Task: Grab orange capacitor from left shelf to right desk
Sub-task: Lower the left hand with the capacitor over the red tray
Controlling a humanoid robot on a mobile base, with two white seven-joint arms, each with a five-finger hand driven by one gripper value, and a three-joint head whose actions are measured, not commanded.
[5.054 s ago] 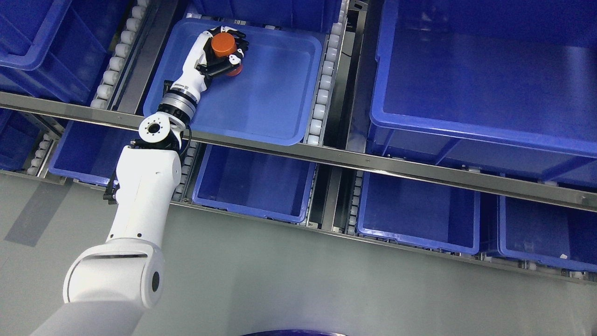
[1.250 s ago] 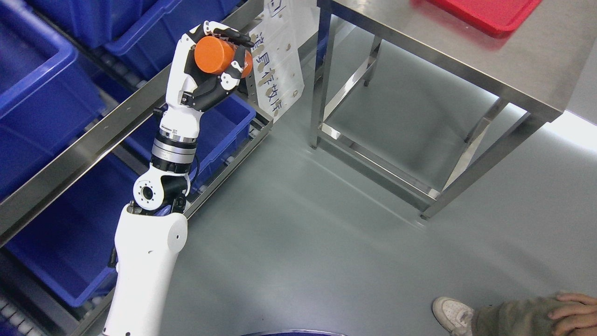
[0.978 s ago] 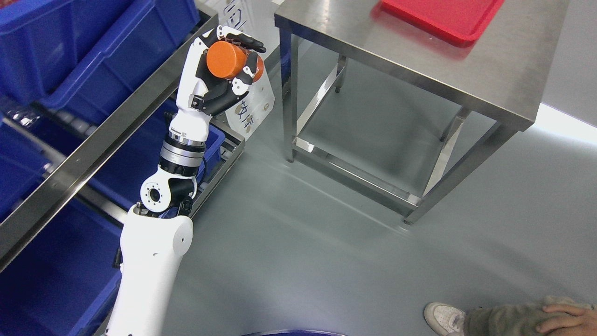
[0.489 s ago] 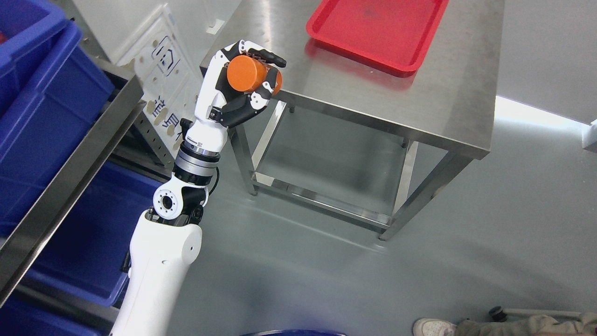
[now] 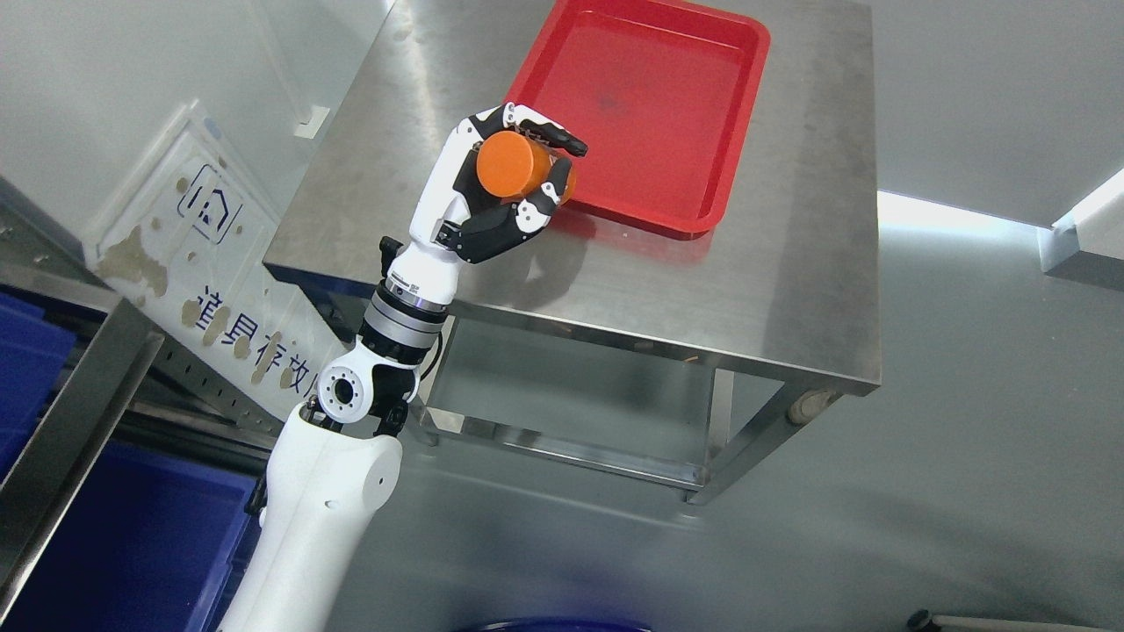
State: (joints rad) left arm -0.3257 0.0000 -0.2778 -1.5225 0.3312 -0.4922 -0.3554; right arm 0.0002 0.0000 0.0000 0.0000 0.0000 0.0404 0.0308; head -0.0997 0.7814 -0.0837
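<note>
My left hand [image 5: 514,184] is raised above the steel desk [image 5: 790,263], its fingers curled around an orange capacitor [image 5: 511,165], a short cylinder lying on its side in the palm. The hand hangs over the desk's near left part, just left of the red tray [image 5: 694,114], which has nothing in it. My white left arm [image 5: 325,491] rises from the bottom left. The right arm is out of view.
The shelf's steel rail [image 5: 61,448] and a blue bin [image 5: 123,544] show at the lower left. A white sign board [image 5: 202,281] leans between shelf and desk. Grey floor lies to the right and below the desk.
The view has swung right from the shelf to the desk, so the desk and tray are now central. My left hand still holds the capacitor and now hangs over the desk top.
</note>
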